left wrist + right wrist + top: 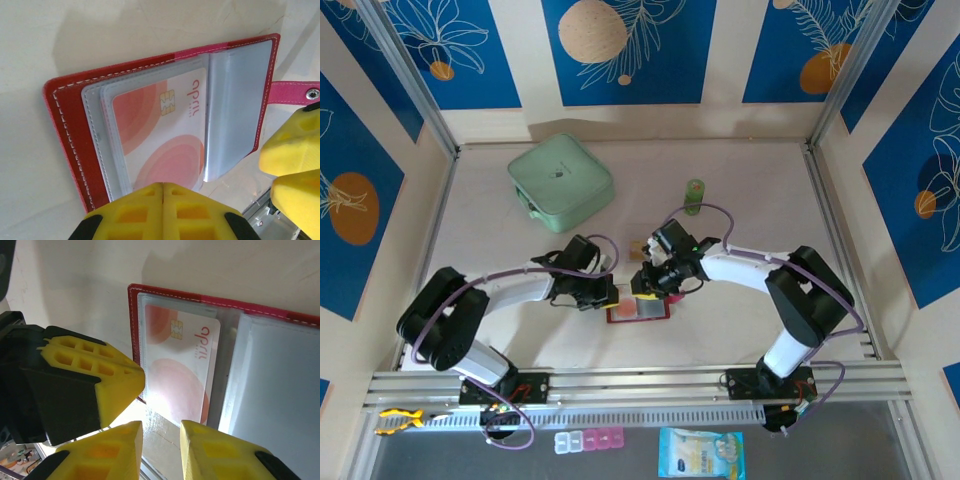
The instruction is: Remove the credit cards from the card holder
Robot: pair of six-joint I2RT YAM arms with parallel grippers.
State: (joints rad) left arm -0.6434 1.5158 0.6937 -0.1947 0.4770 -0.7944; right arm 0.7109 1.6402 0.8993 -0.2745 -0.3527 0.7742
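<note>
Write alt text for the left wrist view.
An open red card holder lies on a pale table, a pink-and-white credit card showing in its clear sleeve. The left gripper, fingers shut, sits at the card's lower end; the right gripper is beside the strap.

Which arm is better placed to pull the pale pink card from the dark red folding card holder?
Right, likely: the right gripper is open near an edge of the pale pink card; the left gripper is shut at the red card holder.
</note>
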